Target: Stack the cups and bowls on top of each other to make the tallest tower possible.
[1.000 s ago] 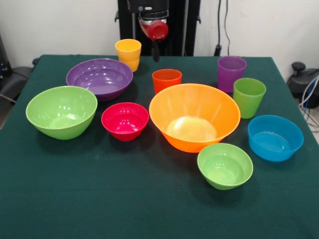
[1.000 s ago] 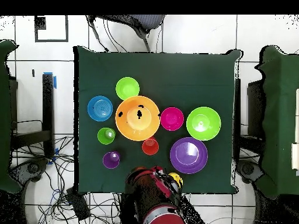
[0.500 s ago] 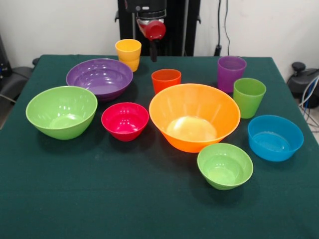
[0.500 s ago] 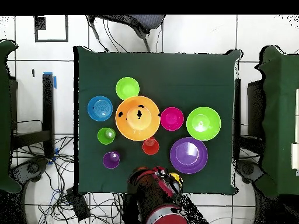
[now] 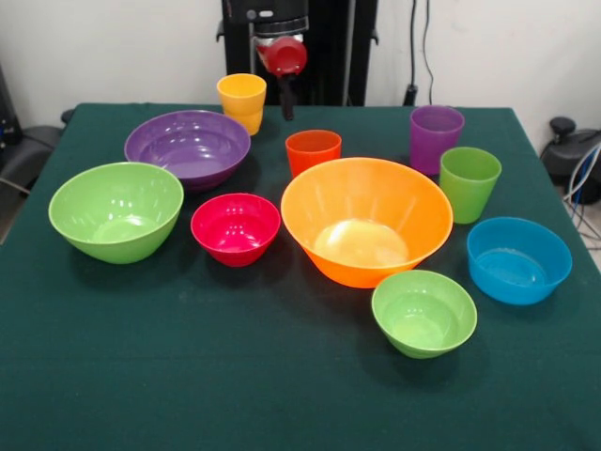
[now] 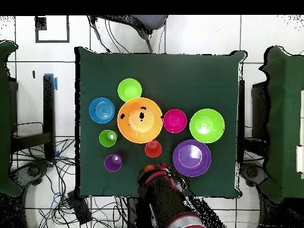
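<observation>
From the front, the arm hangs down at the far edge of the tabletop (image 5: 282,395), close against the black pedestal, with a red rounded part at its end and a dark narrow tool (image 5: 285,101) pointing down below it. The tool hangs in the air and touches nothing; whether it is open or closed cannot be told here. Just beside it, toward the picture's left, stands a yellow cup (image 5: 241,101). Nearer the camera and just below the tool is an orange cup (image 5: 314,150). The purple bowl (image 5: 188,147) lies to the tool's lower left, and the big light green bowl (image 5: 116,210) further out the same way. The magenta-red bowl (image 5: 236,227) sits in front of the tool, and the orange bowl (image 5: 366,220) in front and to its right. The small light green bowl (image 5: 423,312) and the blue bowl (image 5: 518,259) are well apart from the tool, nearest the camera on the right. A purple cup (image 5: 436,137) and a green cup (image 5: 469,182) stand off to the tool's right. All bowls rest singly and upright; none is stacked.

From overhead, the red and black arm comes up from the bottom edge, and its end (image 6: 153,173) is over the tabletop's near border, covering the yellow cup. The orange cup (image 6: 152,149) is just beyond it, the purple bowl (image 6: 192,158) near its right, and the purple cup (image 6: 113,162) to its left. The orange bowl (image 6: 140,120) lies beyond the orange cup, flanked by the magenta-red bowl (image 6: 174,120) and big light green bowl (image 6: 206,125) on one side, the blue bowl (image 6: 101,110) and green cup (image 6: 107,138) on the other, with the small light green bowl (image 6: 129,89) farthest.
</observation>
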